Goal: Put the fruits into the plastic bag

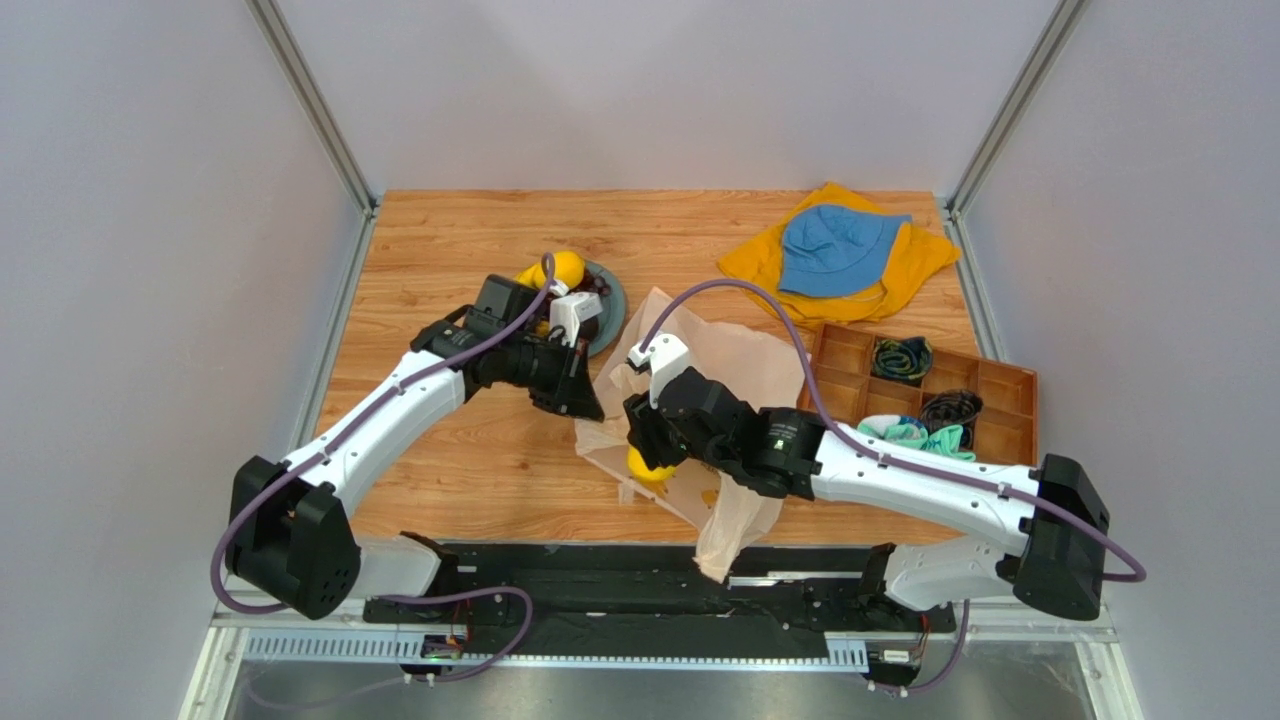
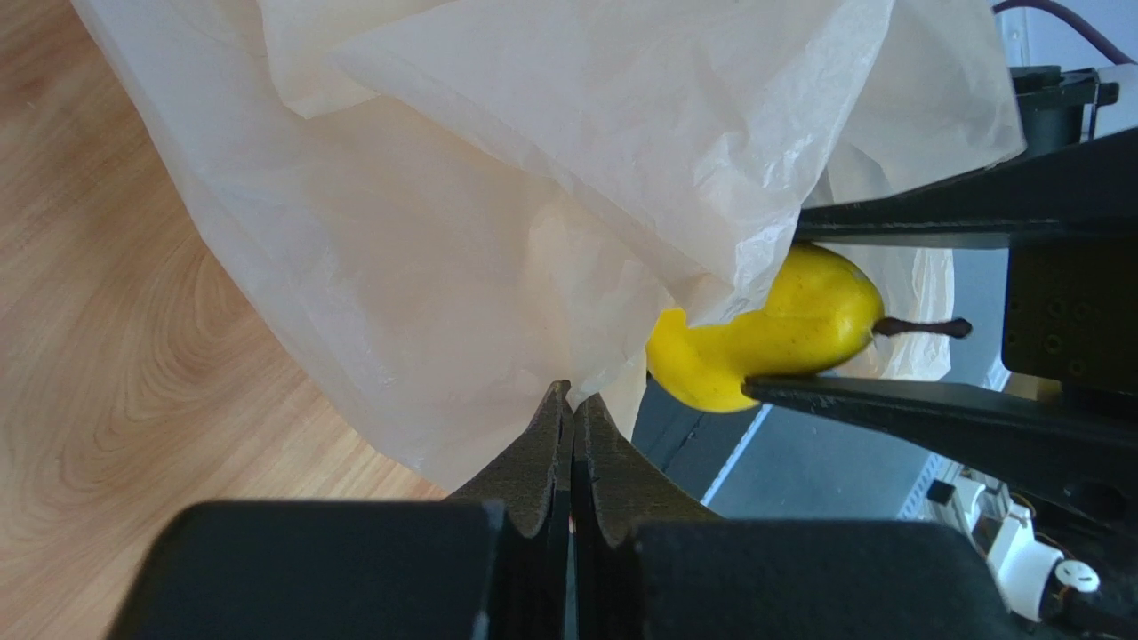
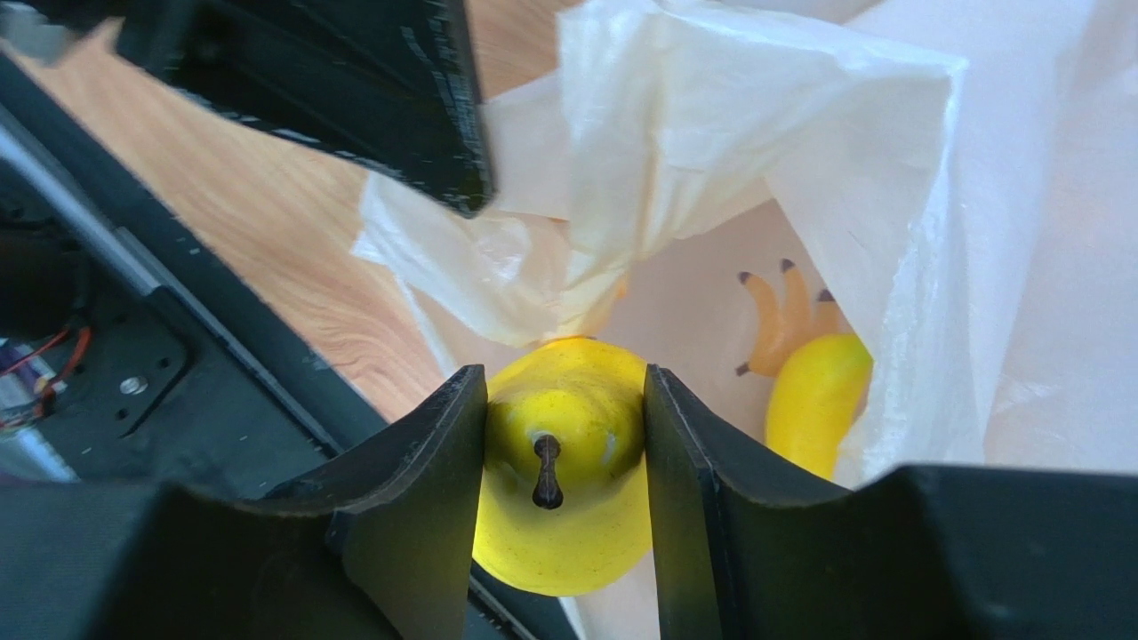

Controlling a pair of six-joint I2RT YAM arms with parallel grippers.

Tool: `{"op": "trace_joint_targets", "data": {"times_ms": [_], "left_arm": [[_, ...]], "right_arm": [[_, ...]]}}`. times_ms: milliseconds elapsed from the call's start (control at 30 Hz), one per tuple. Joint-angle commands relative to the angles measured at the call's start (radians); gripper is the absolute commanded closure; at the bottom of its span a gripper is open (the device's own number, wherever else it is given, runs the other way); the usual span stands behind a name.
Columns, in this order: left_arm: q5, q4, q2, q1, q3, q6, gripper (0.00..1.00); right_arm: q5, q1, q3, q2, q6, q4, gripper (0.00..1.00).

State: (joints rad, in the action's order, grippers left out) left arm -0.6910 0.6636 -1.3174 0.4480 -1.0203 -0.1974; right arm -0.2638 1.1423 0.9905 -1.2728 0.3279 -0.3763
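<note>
The pale peach plastic bag (image 1: 721,375) lies crumpled at the table's middle. My left gripper (image 2: 572,416) is shut on a fold of the bag's edge (image 2: 441,307) and holds it up. My right gripper (image 3: 554,407) is shut on a yellow pear with a dark stem (image 3: 568,460), held at the bag's mouth; the pear also shows in the left wrist view (image 2: 775,334) and in the top view (image 1: 649,462). Inside the bag lie the bananas (image 3: 815,387). Another yellow fruit (image 1: 553,272) sits on the grey-blue plate (image 1: 607,320), partly hidden by my left arm. Grapes and part of the dark fruit show on the plate.
A blue cloth (image 1: 836,248) on an orange cloth (image 1: 920,258) lies at the back right. A wooden compartment tray (image 1: 929,393) with small items stands at the right. The black rail (image 1: 631,578) runs along the near edge.
</note>
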Motion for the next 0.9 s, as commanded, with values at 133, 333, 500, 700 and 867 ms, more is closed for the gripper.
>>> {"op": "trace_joint_targets", "data": {"times_ms": [133,333,500,700,867], "left_arm": [[0.019,0.016,-0.011,-0.006,-0.026,0.035,1.0],[-0.031,0.005,-0.022,-0.008,-0.026,0.041,1.0],[-0.099,-0.005,-0.026,-0.008,-0.021,0.042,1.0],[-0.122,-0.012,-0.026,-0.008,-0.02,0.044,1.0],[-0.128,-0.012,-0.028,-0.012,-0.018,0.039,1.0]], "right_arm": [[-0.244,-0.003,-0.013,-0.04,0.014,-0.024,1.0],[-0.451,-0.01,-0.072,-0.069,0.034,0.068,1.0],[-0.471,-0.042,-0.073,-0.148,0.02,0.209,1.0],[-0.424,-0.085,-0.093,-0.227,-0.004,0.365,1.0],[-0.338,-0.131,-0.079,-0.296,0.037,0.356,1.0]]}}
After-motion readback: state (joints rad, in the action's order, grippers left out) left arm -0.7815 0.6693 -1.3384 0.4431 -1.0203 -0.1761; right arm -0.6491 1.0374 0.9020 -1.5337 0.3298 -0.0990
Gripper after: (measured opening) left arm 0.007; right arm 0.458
